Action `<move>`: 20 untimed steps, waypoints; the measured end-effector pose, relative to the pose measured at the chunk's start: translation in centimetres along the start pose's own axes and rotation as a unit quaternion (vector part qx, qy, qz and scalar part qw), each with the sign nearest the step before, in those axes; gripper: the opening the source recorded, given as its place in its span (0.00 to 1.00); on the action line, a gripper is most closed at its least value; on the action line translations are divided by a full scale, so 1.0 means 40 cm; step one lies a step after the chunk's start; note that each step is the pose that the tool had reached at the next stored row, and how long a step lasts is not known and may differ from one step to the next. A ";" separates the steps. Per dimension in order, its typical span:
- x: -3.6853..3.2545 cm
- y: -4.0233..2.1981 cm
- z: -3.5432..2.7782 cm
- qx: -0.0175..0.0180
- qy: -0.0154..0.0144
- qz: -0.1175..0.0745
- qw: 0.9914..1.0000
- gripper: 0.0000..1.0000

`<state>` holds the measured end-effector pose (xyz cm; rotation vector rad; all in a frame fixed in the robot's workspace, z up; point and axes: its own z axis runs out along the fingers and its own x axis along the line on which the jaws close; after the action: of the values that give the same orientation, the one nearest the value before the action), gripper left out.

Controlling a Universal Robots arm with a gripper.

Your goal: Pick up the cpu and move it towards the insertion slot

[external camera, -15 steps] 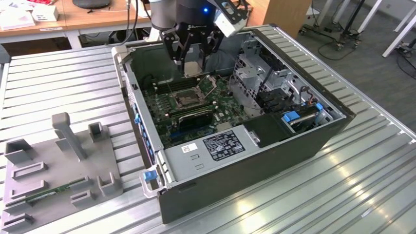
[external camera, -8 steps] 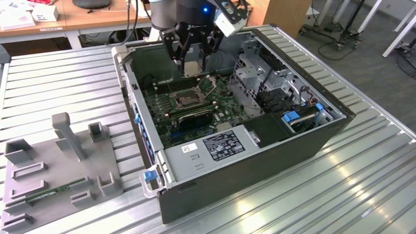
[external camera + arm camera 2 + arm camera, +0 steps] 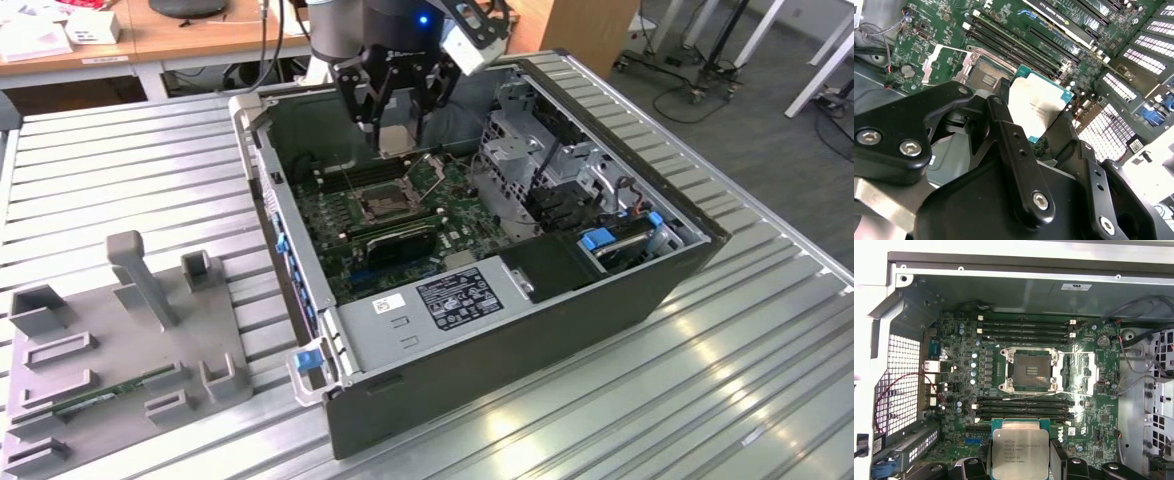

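The gripper was clamped on the cpu, holding it in the air above the motherboard inside the open computer case. The pickup looked done; the insertion slot (frame open, socket bare) lay nearby, not yet reached.

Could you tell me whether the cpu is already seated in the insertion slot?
No, in the first wrist view the cpu is held in the pincer, apart from the insertion slot, whose dark centre lies bare.

cpu: 1 | insertion slot: 1 | computer case: 1 | tool: 1
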<state>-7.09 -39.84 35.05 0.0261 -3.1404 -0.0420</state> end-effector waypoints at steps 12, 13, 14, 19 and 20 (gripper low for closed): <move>-0.004 0.004 0.000 0.000 0.000 0.000 1.000 0.55; -0.004 0.005 0.000 0.000 0.000 0.000 1.000 0.55; -0.004 0.006 0.001 0.000 0.000 0.000 1.000 0.55; -0.004 0.016 0.005 0.000 0.000 0.000 1.000 0.55; -0.004 0.019 0.006 0.000 0.000 0.000 1.000 0.55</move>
<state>-6.94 -39.07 34.83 0.0262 -3.1405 -0.0421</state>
